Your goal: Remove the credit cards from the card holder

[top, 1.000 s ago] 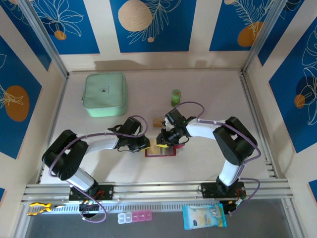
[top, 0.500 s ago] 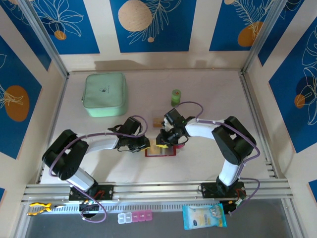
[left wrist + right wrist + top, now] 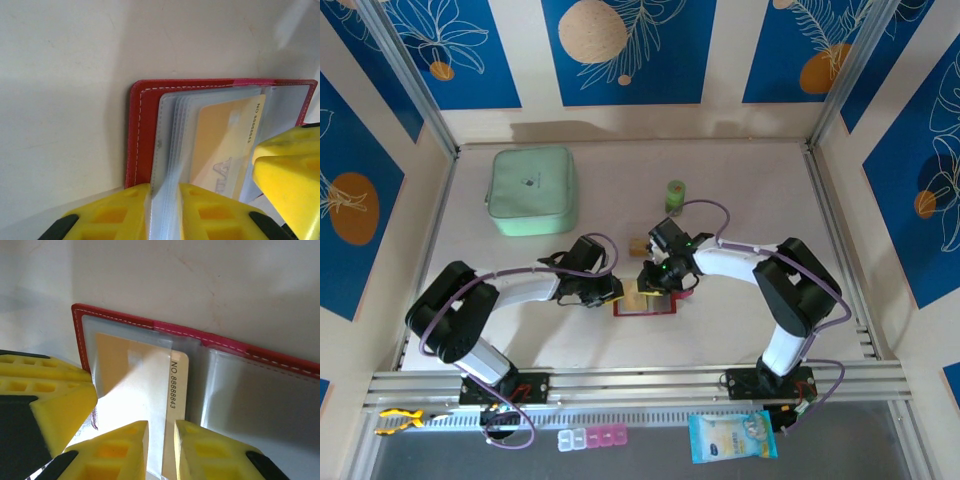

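Right tool [image 3: 161, 440] part open over credit card [image 3: 177, 385] edge, long axis running into it; left tool [image 3: 165, 200] part open over card holder [image 3: 137, 130] just beside.

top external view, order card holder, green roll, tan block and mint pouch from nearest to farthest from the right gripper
1. card holder, under the right gripper, part open over its credit card
2. tan block, just behind
3. green roll, farther back
4. mint pouch, far back left
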Controlling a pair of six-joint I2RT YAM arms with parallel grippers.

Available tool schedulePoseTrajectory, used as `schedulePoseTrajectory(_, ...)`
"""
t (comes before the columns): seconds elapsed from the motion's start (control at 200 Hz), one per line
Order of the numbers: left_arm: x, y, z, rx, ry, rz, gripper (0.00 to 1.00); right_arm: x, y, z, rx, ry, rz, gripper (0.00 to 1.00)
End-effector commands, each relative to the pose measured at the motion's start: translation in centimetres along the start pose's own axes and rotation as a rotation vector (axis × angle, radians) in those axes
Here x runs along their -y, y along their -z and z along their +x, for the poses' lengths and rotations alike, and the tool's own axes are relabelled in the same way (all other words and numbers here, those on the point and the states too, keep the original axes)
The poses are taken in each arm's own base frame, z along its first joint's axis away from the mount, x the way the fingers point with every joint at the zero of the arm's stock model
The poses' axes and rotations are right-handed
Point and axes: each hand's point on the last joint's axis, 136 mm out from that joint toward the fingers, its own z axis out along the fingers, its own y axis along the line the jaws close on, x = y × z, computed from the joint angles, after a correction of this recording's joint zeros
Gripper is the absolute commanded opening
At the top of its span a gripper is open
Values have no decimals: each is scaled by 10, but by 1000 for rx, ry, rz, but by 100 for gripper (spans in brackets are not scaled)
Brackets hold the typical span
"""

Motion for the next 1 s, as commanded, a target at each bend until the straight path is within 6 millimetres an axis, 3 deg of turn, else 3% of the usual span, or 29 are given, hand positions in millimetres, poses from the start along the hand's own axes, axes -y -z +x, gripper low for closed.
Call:
schedulePoseTrajectory(0.0, 5, 6, -2, -8, -3, -1, 21, -4, 11, 2, 16, 23, 1, 22)
schedulePoseTrajectory(0.21, 19, 14, -6, 7, -25, 33, 20, -8, 16, 4, 25, 22, -26, 23)
schedulePoseTrajectory(0.45, 32, 11, -3, -13, -51, 47, 8, -7, 5, 6, -12, -4, -70, 23)
schedulePoseTrajectory(0.66, 14, 1, 2, -34, -45, -7, 3, -8, 0, 4, -16, -9, -80, 23)
schedulePoseTrajectory(0.995, -5, -5, 7, -42, -32, -59, 3, 7, -9, 7, -29, -30, -30, 23)
